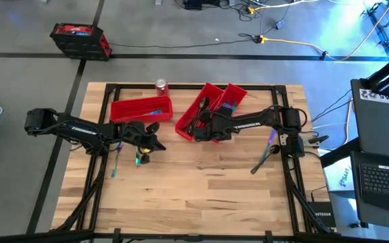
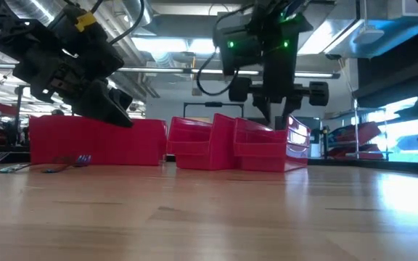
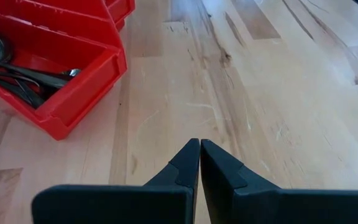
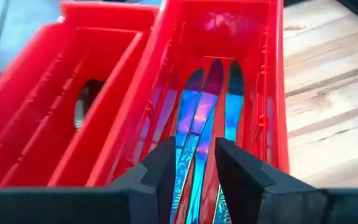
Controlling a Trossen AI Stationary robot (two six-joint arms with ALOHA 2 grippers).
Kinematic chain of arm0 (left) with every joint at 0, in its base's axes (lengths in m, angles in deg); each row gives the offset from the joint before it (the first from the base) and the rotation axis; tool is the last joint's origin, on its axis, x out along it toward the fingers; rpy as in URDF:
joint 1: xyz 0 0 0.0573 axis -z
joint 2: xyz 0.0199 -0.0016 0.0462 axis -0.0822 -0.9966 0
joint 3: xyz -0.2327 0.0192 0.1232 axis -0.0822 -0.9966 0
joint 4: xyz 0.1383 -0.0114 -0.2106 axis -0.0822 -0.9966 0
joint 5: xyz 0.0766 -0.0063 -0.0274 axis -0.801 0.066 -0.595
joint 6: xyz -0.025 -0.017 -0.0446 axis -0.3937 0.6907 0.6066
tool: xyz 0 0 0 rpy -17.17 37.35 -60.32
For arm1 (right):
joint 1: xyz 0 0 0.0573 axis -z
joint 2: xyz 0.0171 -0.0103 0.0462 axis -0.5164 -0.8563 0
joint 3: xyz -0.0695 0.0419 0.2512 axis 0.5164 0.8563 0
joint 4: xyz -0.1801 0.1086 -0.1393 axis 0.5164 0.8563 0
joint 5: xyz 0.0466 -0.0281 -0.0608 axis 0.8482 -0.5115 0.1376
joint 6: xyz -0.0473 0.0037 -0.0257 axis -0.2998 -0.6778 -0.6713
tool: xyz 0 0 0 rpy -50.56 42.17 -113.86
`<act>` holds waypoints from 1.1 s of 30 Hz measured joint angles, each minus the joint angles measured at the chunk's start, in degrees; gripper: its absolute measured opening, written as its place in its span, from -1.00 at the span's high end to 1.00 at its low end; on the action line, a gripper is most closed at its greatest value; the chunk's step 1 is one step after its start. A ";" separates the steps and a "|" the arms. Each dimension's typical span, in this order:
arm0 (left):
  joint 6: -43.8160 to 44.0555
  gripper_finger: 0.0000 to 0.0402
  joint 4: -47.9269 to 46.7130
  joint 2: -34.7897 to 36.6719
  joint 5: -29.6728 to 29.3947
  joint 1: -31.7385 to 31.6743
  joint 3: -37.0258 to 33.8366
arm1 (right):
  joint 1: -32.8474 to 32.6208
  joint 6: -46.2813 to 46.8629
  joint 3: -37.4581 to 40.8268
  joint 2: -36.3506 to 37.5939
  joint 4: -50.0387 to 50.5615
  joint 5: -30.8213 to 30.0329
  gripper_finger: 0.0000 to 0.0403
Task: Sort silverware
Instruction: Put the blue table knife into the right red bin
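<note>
Overhead, right gripper [image 4: 191, 168] spread above knives [image 4: 199, 118] between bin walls [image 4: 277, 93]; left gripper [image 3: 200, 149] pressed together.

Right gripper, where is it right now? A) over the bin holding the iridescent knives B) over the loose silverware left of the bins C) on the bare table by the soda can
A: the right gripper hangs over a red bin, with the iridescent knives lying in it between its parted fingers.

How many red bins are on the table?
3: one bin lies alone near the soda can; two bins sit side by side, angled, under the right claw.
</note>
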 joint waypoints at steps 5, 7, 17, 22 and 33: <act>0.00 1.00 0.53 0.00 -0.57 0.00 0.02 | -0.92 -5.24 -3.31 1.12 2.56 -2.44 0.61; -0.19 1.00 0.61 0.00 -1.19 0.00 0.02 | -0.87 -7.52 -4.70 1.62 5.07 -2.85 0.67; 0.44 1.00 2.71 -0.02 -2.16 0.02 0.04 | -5.88 -18.85 -7.58 6.68 14.16 -2.15 0.98; 0.33 1.00 3.31 -0.02 -2.69 0.02 0.04 | -6.82 -19.76 -7.49 8.56 20.86 7.94 1.00; 3.71 1.00 3.42 -0.02 -5.13 0.02 0.04 | -5.97 -25.93 3.28 18.57 20.56 26.33 1.00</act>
